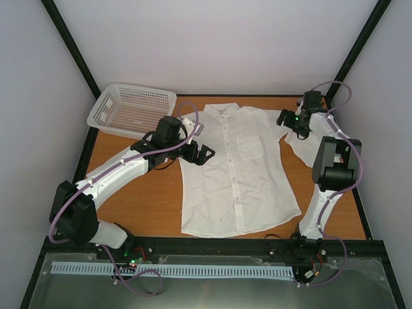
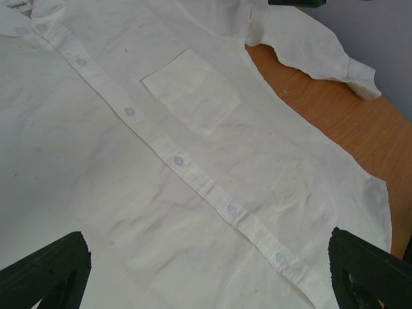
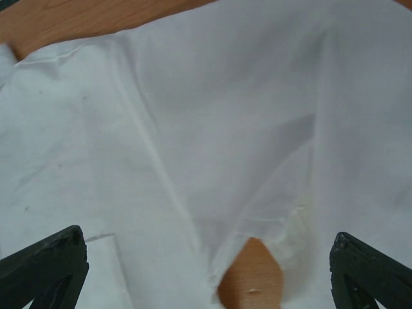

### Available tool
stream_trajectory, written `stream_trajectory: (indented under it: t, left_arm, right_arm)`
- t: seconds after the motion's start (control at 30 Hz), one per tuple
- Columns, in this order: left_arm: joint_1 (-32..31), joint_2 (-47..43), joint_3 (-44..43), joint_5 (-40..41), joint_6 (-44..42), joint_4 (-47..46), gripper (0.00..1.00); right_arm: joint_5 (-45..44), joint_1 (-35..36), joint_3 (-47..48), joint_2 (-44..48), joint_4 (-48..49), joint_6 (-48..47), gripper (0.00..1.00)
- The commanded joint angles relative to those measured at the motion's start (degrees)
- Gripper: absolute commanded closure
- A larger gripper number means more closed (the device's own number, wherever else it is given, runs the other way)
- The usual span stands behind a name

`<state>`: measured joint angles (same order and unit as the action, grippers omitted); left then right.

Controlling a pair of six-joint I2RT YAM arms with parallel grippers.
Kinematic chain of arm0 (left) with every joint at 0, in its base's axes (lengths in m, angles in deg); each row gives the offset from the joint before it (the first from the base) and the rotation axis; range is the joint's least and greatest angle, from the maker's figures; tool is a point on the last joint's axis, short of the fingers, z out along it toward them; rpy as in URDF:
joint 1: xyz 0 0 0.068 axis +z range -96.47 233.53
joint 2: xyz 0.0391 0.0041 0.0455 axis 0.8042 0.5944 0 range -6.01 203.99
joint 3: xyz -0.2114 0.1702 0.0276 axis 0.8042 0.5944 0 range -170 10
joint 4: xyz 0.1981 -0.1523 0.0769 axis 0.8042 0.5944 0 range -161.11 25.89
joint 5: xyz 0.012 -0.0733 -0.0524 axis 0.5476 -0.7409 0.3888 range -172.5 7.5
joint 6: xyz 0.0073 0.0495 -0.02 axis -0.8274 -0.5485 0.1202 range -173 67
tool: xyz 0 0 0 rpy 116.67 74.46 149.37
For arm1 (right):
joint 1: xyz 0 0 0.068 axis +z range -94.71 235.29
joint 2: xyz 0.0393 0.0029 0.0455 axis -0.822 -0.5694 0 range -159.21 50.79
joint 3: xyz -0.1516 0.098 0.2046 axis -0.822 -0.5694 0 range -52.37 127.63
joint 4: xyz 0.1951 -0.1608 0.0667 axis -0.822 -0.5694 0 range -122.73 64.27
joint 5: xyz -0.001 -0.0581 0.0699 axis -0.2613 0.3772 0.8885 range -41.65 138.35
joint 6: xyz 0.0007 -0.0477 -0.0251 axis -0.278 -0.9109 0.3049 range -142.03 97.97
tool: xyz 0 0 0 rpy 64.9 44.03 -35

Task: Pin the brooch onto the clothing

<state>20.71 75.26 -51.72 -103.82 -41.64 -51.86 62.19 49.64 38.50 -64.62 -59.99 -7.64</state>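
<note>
Top external view shows the white dress shirt (image 1: 238,174) flat at frame centre, the left gripper (image 1: 205,154) and right gripper (image 1: 284,120) spread empty over it, the brooch unseen, so locating it should come first.

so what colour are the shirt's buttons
Pale bluish-white buttons, nearly matching the white shirt; clearest in the left wrist view.

White shirt (image 1: 235,170) flat on table

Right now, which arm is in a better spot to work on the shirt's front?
Probably the left. The left gripper hangs open at the edge of the shirt, facing its pocket and buttons. The right gripper sits over the sleeve. No brooch shows.
</note>
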Motion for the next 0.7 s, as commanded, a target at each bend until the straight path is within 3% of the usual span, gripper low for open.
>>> stream_trajectory:
  t: [0.0, 0.4, 0.67]
  left_arm:
    - [0.38, -0.94, -0.6, -0.78, -0.9, -1.57, 0.0]
    - [0.42, -0.75, -0.58, -0.87, -0.9, -1.53, 0.0]
    - [0.39, -0.46, -0.59, -1.17, -0.83, -1.57, 0.0]
  right_arm:
    - [2.43, -2.94, -6.42, 0.81, 7.23, 2.72, 0.0]
    - [0.01, -13.24, -27.13, 7.57, 16.11, 5.75, 0.0]
    - [-0.57, -14.74, -26.9, 11.47, 11.93, 2.66, 0.0]
